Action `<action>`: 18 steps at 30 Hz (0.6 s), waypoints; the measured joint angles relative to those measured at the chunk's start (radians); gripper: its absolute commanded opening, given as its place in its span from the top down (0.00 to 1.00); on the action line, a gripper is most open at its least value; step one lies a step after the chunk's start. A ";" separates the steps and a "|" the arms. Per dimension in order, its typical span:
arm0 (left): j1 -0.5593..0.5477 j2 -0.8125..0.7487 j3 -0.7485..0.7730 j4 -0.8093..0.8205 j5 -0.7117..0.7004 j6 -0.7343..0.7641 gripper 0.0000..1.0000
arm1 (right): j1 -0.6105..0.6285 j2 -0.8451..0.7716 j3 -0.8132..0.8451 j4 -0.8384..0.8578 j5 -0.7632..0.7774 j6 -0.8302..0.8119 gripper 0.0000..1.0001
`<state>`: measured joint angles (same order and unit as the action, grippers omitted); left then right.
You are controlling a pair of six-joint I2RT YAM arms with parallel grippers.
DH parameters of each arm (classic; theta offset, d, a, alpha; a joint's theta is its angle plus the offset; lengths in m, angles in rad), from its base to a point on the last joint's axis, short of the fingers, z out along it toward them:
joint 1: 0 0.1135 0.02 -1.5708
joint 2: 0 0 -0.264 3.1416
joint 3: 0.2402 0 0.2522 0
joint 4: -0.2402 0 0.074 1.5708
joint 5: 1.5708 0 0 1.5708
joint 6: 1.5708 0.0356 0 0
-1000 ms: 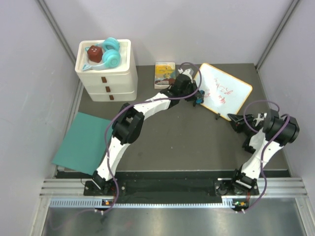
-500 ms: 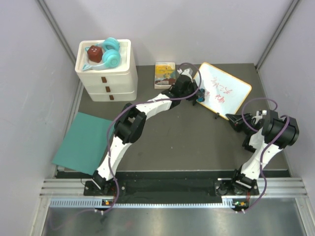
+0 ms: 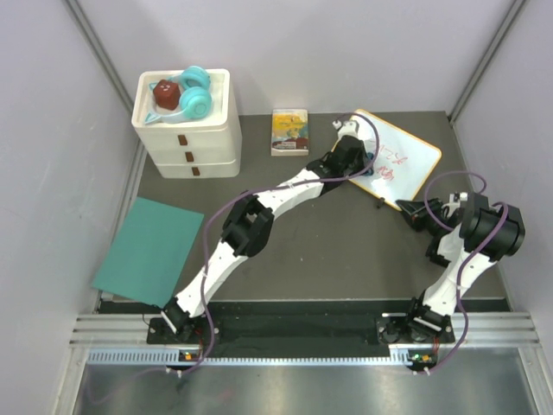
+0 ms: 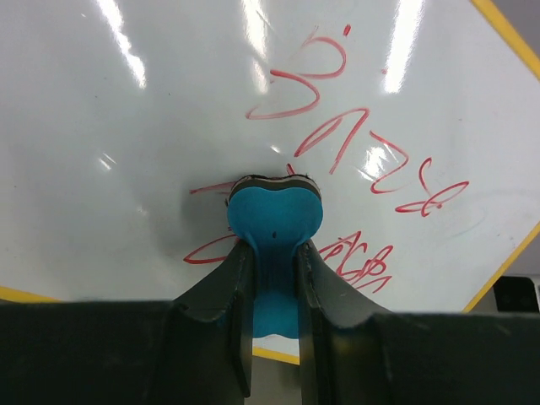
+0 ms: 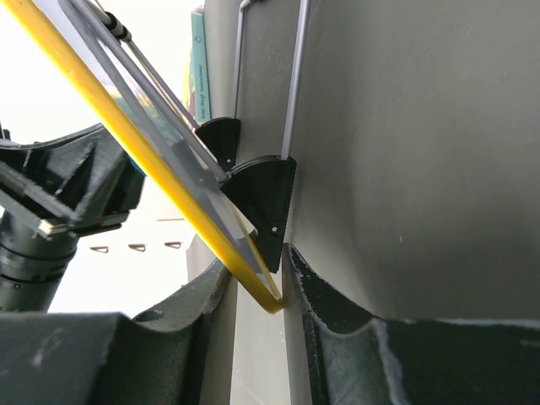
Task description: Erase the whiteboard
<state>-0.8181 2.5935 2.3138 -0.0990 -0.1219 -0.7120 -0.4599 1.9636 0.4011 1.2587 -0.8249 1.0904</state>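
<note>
Eraser [image 4: 275,211] pinched in the left gripper [image 4: 272,253] now sits farther across the whiteboard [image 3: 408,162], on red writing [image 4: 337,143]. The right gripper [image 5: 260,268] pinches the board's near corner. The board's long axis runs far-left to near-right.

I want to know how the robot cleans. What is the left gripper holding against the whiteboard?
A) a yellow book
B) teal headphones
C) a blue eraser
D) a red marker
C: in the left wrist view, the left gripper pinches a blue eraser set against the whiteboard, among the red scribbles.
</note>
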 measured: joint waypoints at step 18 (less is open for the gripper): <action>-0.029 0.069 0.093 -0.029 -0.109 0.237 1.00 | 0.002 0.009 0.007 0.001 -0.008 -0.006 0.81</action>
<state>-0.8467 2.6621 2.4065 -0.1276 -0.2306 -0.4747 -0.4580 1.9728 0.4084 1.2594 -0.8326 1.0843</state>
